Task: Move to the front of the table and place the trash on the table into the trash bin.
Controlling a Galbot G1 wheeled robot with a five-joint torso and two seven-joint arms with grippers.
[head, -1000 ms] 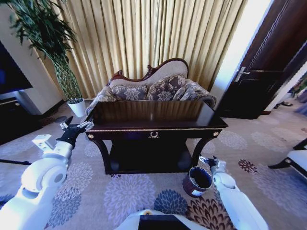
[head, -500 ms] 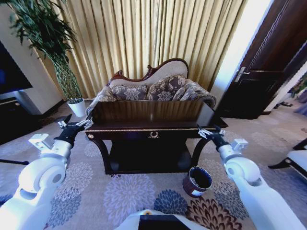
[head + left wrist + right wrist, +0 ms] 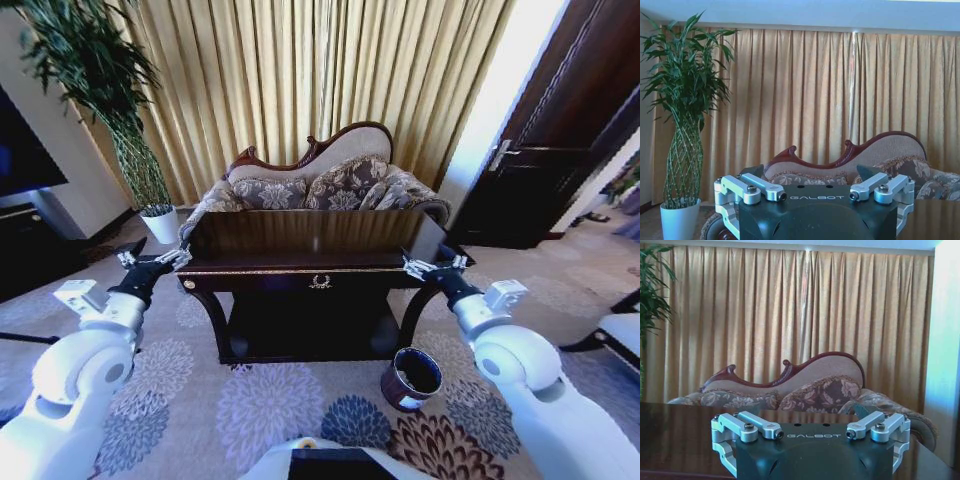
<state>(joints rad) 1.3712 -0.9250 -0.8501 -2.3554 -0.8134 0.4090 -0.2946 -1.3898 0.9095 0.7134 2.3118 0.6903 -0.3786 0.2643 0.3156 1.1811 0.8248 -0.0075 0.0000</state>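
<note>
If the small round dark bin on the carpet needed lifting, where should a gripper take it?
Probably by the shiny rim of the small round dark bin, coming from above with one finger inside the open mouth. The round wall looks wide for the open right gripper, which is the nearest.

A formal living room: ornate sofa point(image 3: 320, 180), gold curtains point(image 3: 320, 70), patterned carpet point(image 3: 270, 400), potted plant point(image 3: 120, 110).

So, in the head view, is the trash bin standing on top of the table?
No, the trash bin stands on the carpet, below the table, near its front right leg.
</note>
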